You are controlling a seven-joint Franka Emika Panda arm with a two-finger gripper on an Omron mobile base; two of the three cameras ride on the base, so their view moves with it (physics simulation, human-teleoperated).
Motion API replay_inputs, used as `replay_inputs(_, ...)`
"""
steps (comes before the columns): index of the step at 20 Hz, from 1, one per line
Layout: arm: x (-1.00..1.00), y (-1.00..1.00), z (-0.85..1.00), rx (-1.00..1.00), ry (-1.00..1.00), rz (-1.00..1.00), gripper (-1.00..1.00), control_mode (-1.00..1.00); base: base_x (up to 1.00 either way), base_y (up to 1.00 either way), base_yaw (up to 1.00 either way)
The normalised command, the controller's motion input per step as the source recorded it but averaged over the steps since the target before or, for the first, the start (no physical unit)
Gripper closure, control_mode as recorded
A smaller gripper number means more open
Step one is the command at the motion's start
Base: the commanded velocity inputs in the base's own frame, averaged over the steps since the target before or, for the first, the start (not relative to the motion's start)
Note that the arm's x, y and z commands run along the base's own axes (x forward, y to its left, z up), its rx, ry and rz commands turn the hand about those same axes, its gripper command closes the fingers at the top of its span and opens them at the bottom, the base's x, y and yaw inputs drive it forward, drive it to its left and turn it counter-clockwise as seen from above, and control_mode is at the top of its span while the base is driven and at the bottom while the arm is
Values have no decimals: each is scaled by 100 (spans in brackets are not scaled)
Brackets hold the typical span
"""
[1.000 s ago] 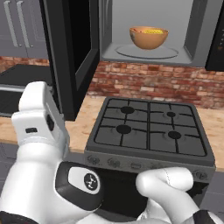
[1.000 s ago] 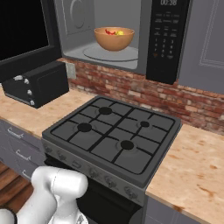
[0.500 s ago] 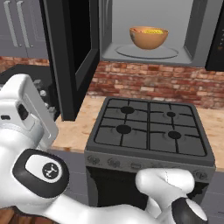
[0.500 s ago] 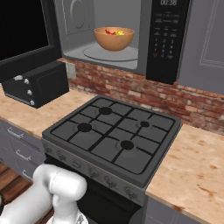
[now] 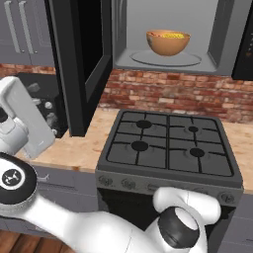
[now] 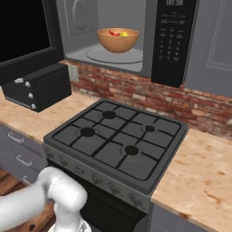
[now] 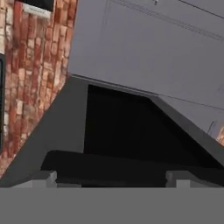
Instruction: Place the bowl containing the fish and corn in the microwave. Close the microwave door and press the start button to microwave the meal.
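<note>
The bowl (image 5: 168,42) with fish (image 6: 114,33) and corn (image 6: 128,32) is seated on the microwave (image 6: 108,31) turntable. The arm has swung left toward the open microwave door (image 5: 81,64). Fingers (image 7: 177,177) are spread wide, empty; closing is judged next.

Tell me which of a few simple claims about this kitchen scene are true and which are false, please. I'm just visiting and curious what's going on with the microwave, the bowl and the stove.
1. The bowl sits inside the microwave. True.
2. The microwave door is closed. False: it stands swung open to the left of the cavity.
3. The bowl is empty. False: the red fish and yellow corn lie in it.
4. A pot stands on the stove. False: all four burners are bare.
5. A black toaster oven rests on the counter, left of the stove. True.
6. The gripper has its fingertips spread apart with nothing between them. True.
</note>
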Motion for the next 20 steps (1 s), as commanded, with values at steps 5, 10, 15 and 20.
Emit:
replay_inputs(5,57,8,-1,0,0,-30,-100,-100,0,0,0)
replay_inputs(10,32,-11,0,0,-2,-42,-100,-100,0,0,0)
replay_inputs(15,-8,-77,16,5,-9,-48,-100,-100,0,0,0)
replay_inputs(20,-45,-100,23,13,-10,-35,-100,-100,0,0,0)
